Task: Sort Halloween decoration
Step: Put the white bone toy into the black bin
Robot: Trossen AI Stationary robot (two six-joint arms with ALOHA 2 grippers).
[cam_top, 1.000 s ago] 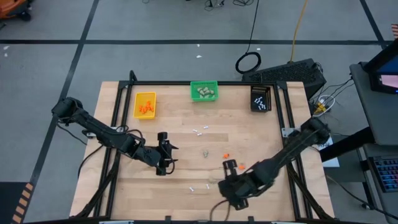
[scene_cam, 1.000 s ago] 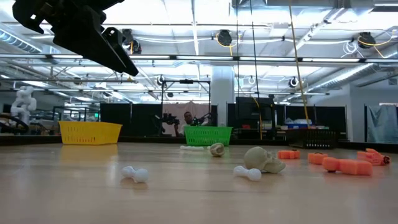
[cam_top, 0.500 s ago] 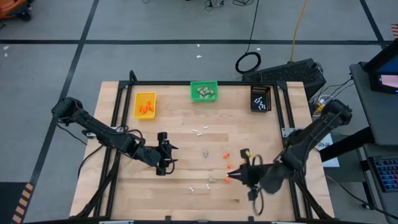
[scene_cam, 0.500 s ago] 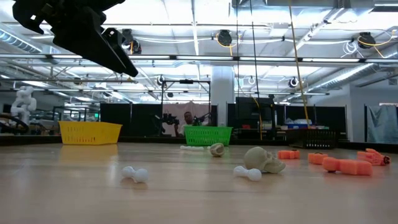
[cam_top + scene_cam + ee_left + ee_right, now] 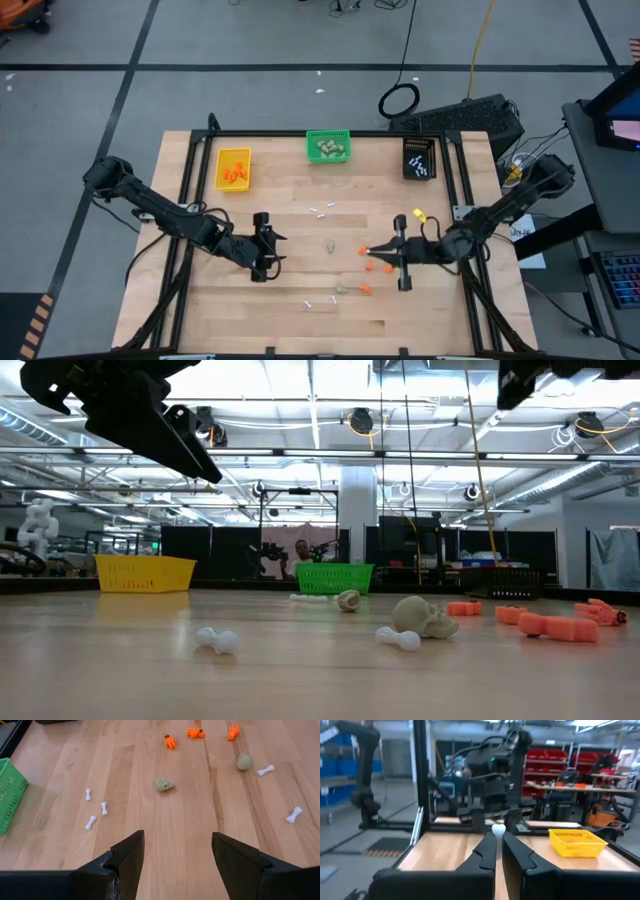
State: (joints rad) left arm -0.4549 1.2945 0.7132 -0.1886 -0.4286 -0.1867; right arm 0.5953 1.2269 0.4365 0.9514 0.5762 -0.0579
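White stick [image 5: 498, 828] in right claw [image 5: 499, 851], above table [image 5: 290, 240]

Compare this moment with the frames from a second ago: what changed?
The right gripper swung from the table's near edge up toward its right side, shut on a white bone. The left gripper stayed open and still; the loose pieces and bins did not shift.

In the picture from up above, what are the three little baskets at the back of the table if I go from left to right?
Small yellow rectangular bin with orange bits inside → small green rectangular bin holding beige-grey lumps → small black rectangular bin with thin white sticks in it.
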